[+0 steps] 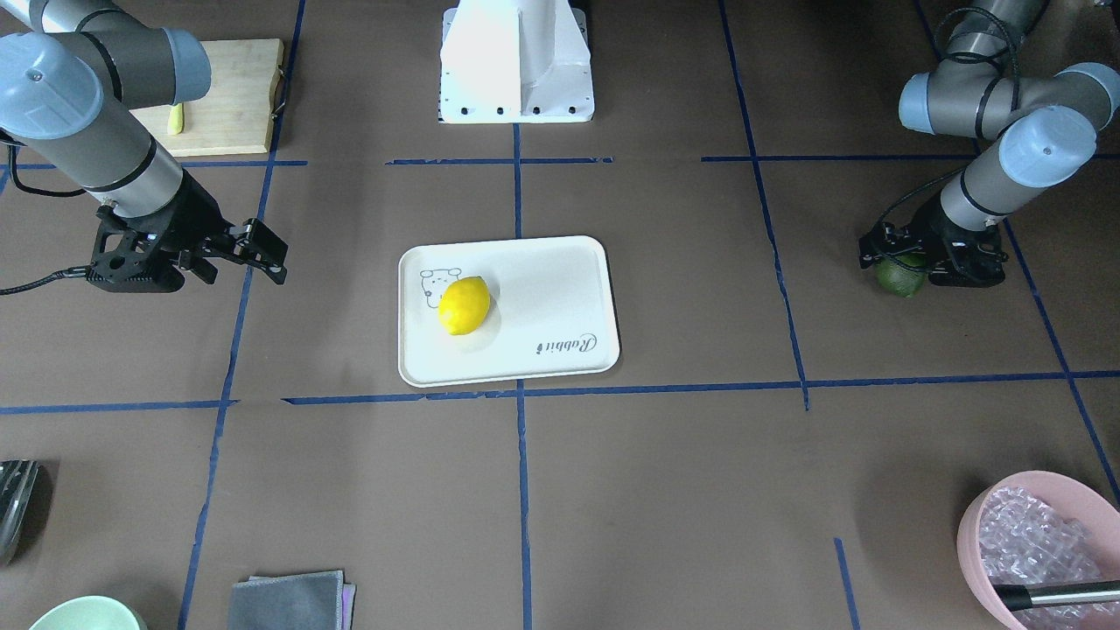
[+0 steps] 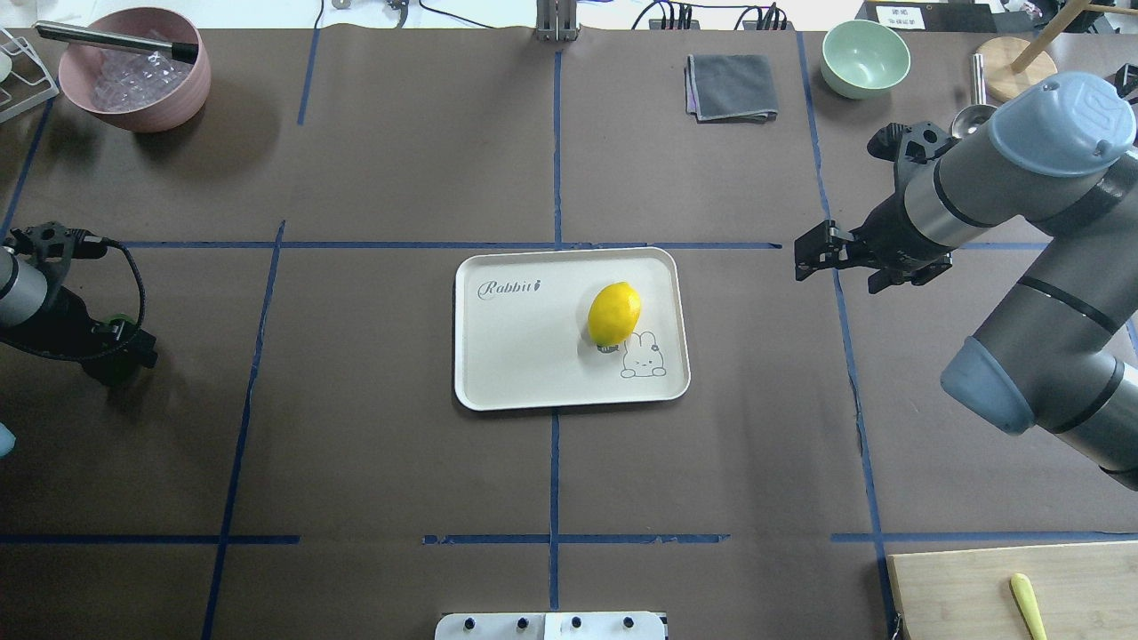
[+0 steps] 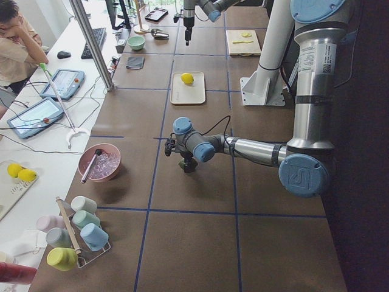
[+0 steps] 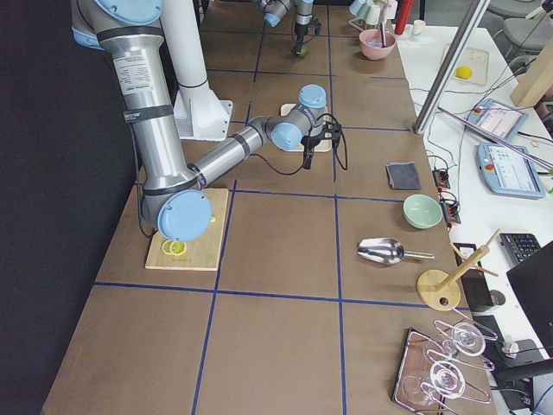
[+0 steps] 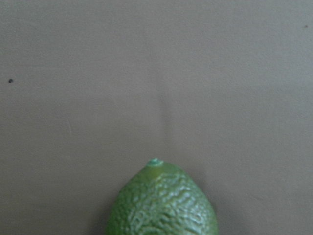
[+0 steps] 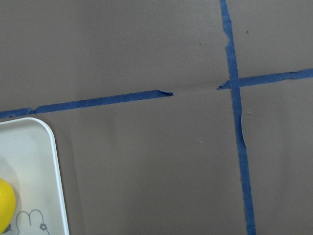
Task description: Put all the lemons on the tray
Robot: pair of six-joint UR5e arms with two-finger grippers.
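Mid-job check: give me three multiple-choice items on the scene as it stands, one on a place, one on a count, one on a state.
1. Where does the yellow lemon lie?
A. on the bamboo board
B. on the tray
C. in the pink bowl

2. How many lemons are on the tray?
A. none
B. one
C. two

3. How is the right claw?
A. open and empty
B. shut on the yellow lemon
C. shut and empty

Answers:
1 B: the yellow lemon rests on the tray's white surface.
2 B: only the yellow one is there, and the green lemon is well off the tray.
3 A: its fingers stand apart with nothing between them.
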